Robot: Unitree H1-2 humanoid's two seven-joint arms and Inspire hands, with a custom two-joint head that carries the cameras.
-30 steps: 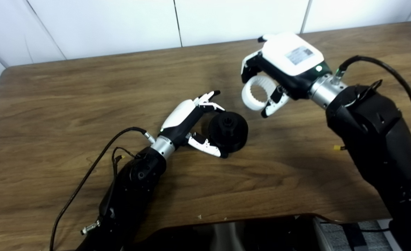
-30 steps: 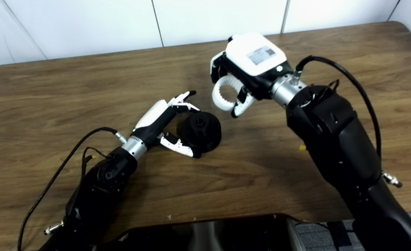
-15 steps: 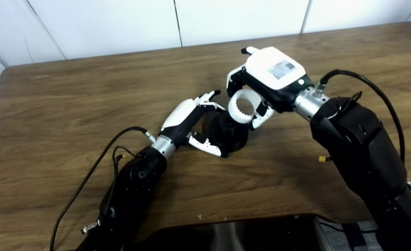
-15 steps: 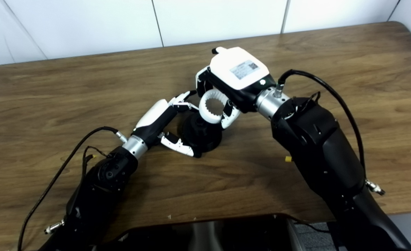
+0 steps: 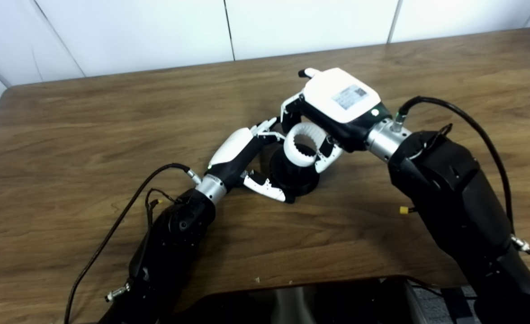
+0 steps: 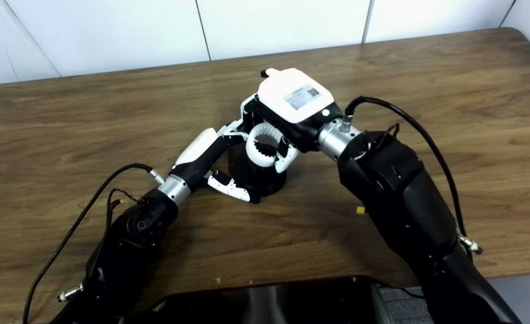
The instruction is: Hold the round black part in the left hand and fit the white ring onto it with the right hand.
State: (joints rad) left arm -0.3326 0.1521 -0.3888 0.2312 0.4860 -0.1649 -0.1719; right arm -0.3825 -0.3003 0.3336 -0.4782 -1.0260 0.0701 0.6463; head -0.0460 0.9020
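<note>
Two hands meet mid-table. Left hand (image 5: pixel 240 155) cups black part (image 5: pixel 294 177), fingers on far side, thumb on near side; part sits on table (image 5: pixel 89 135). Right hand (image 5: pixel 332 112) grips white ring (image 5: pixel 302 146), toothed inside, directly over part's top; contact between ring and part unclear. Right hand's fingers clasp ring from outside. Cable (image 5: pixel 112 225) trails along left arm. Brown wood-grain tabletop, white panelled wall (image 5: pixel 157 31) behind. Dark glossy object (image 5: pixel 301 301) at bottom edge cut off, unidentifiable.
</note>
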